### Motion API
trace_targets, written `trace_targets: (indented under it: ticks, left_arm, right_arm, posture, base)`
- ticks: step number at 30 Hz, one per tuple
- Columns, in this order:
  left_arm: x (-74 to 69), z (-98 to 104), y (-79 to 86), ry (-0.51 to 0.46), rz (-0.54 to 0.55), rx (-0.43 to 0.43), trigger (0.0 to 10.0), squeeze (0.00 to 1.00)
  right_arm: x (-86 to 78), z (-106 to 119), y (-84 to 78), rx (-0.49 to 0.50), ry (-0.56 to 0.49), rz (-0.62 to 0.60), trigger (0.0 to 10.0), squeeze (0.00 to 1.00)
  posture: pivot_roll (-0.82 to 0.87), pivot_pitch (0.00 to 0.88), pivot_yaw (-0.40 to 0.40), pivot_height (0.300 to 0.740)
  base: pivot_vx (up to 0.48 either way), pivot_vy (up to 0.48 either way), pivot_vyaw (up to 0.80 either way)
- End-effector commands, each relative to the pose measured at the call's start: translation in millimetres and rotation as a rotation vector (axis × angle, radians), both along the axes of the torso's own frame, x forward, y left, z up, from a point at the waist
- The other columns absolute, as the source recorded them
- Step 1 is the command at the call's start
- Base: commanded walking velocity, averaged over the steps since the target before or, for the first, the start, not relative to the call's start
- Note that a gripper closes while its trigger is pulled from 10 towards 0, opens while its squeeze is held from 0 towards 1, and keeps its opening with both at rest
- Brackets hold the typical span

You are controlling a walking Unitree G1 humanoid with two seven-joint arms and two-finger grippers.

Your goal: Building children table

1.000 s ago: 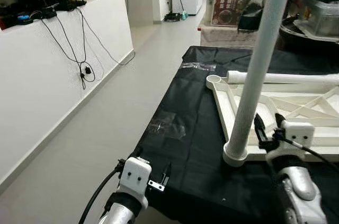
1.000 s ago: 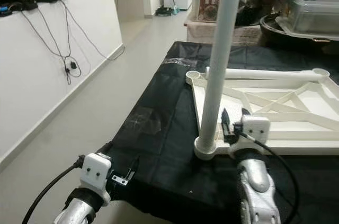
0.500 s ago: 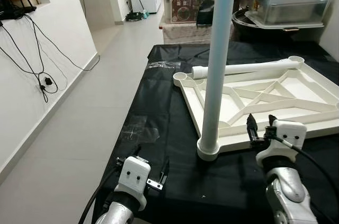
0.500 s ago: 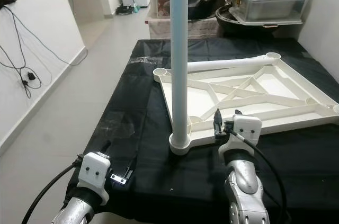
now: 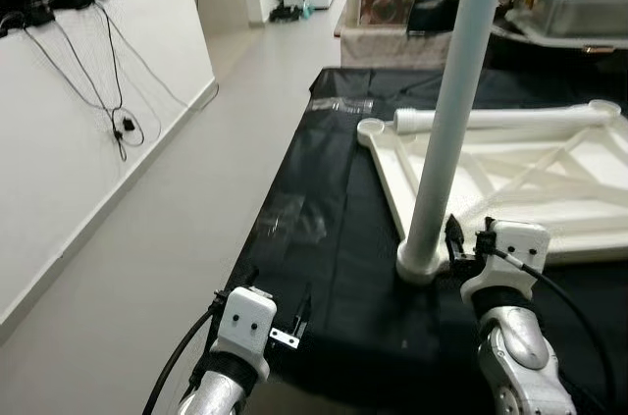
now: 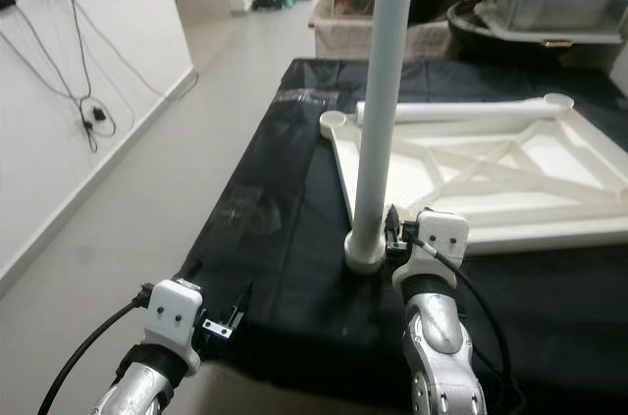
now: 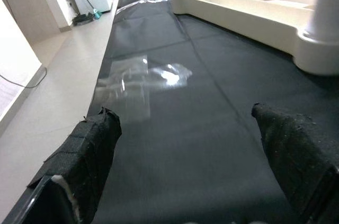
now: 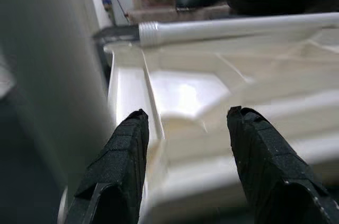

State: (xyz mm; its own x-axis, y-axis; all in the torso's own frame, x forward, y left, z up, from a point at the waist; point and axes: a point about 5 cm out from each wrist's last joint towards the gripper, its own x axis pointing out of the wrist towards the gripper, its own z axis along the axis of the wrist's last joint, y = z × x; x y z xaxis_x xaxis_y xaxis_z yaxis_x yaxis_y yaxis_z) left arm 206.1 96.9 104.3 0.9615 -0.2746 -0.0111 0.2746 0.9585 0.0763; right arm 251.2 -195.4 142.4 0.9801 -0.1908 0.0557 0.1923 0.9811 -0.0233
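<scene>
Cream table frame (image 5: 549,189) lying upside down on the black-covered worktop (image 5: 334,238); one white leg (image 5: 446,111) stands upright in its near corner socket, a second leg (image 6: 461,111) lies along its far edge. Right pincer (image 8: 185,123), fingers apart, hovers just beside the upright leg, apparently not touching. Left pincer (image 7: 185,123), open, sits at the worktop's near edge.

Even indoor light, slightly soft head views; glare patch on the black tabletop (image 7: 175,128); nearest white leg (image 8: 47,75) blurred.
</scene>
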Motion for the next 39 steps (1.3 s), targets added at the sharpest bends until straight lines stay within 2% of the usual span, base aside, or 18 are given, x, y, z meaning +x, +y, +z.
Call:
trace_targets:
  ticks: [1, 6, 7, 8, 10, 11, 13, 15, 17, 20, 23, 29, 39]
  left_arm:
    - [-1.4, -3.8, 2.3, 0.023, 0.012, 0.012, 10.0, 0.00]
    - [-0.7, -4.7, 5.2, 0.038, 0.044, 0.018, 10.0, 0.00]
    - [0.2, -2.1, 9.0, 0.046, 0.086, -0.018, 10.0, 0.00]
    - [0.2, -2.1, 9.0, 0.046, 0.086, -0.018, 10.0, 0.00]
    - [0.6, 1.6, 12.3, 0.048, 0.120, -0.065, 10.0, 0.00]
    - [0.6, 1.6, 12.3, 0.048, 0.120, -0.065, 10.0, 0.00]
    - [-2.0, 9.8, 15.0, 0.031, 0.141, -0.078, 10.0, 0.00]
    - [-3.9, 12.5, 13.5, 0.027, 0.135, -0.068, 10.0, 0.00]
    - [-4.3, 12.1, 11.8, 0.031, 0.126, -0.063, 10.0, 0.00]
    - [-7.6, 7.0, 4.3, 0.036, 0.106, -0.007, 10.0, 0.00]
    - [-9.5, 4.9, -0.6, 0.039, 0.096, 0.006, 10.0, 0.00]
    - [-7.8, 6.2, 1.5, 0.052, 0.113, -0.002, 10.0, 0.00]
    - [-8.6, 6.0, 4.2, 0.054, 0.140, -0.009, 10.0, 0.00]
  right_arm:
    - [-1.4, -10.3, 4.2, -0.004, 0.056, 0.002, 10.0, 0.00]
    - [2.4, -13.9, 10.3, -0.029, 0.095, 0.049, 10.0, 0.00]
    - [6.5, -12.3, 21.4, -0.055, 0.088, 0.148, 10.0, 0.00]
    - [6.5, -12.3, 21.4, -0.055, 0.088, 0.148, 10.0, 0.00]
    - [8.9, -9.2, 32.7, -0.074, 0.069, 0.248, 10.0, 0.00]
    - [8.9, -9.2, 32.7, -0.074, 0.069, 0.248, 10.0, 0.00]
    - [12.8, -9.4, 65.7, -0.090, 0.071, 0.481, 10.0, 0.00]
    - [12.5, -9.5, 84.6, -0.101, 0.061, 0.598, 10.0, 0.00]
    - [12.6, -9.7, 87.5, -0.115, 0.059, 0.609, 10.0, 0.00]
    - [12.5, -12.9, 91.3, -0.079, 0.071, 0.605, 10.0, 0.00]
    - [12.0, -15.5, 90.4, -0.088, 0.082, 0.593, 10.0, 0.00]
    - [16.2, -19.0, 83.9, -0.071, 0.105, 0.553, 10.0, 0.00]
    - [15.8, -19.7, 87.2, -0.072, 0.104, 0.564, 10.0, 0.00]
  posture:
    - [0.01, 0.000, 0.036, 0.740]
    - [0.01, 0.000, 0.036, 0.740]
    - [0.01, 0.000, 0.036, 0.740]
    - [0.01, 0.000, 0.036, 0.740]
    - [0.01, 0.000, 0.036, 0.740]
    - [0.01, 0.000, 0.036, 0.740]
    - [0.02, 0.000, 0.024, 0.740]
    - [0.03, 0.000, 0.021, 0.740]
    - [0.03, 0.000, 0.021, 0.740]
    - [0.04, 0.000, 0.011, 0.740]
    - [0.04, 0.000, 0.011, 0.740]
    - [0.04, 0.000, 0.007, 0.740]
    - [0.04, 0.000, 0.010, 0.740]
  base:
    - [-0.394, 0.000, 0.00]
    - [-0.158, 0.000, 0.00]
    - [0.000, 0.000, 0.00]
    - [0.000, 0.000, 0.00]
    - [0.000, 0.000, 0.00]
    - [0.000, 0.000, 0.00]
    - [0.000, 0.000, 0.00]
    - [0.000, 0.000, 0.00]
    - [0.000, 0.000, 0.00]
    - [0.000, 0.000, 0.00]
    - [0.000, 0.000, -0.80]
    - [0.000, 0.000, -0.80]
    - [0.000, 0.000, -0.80]
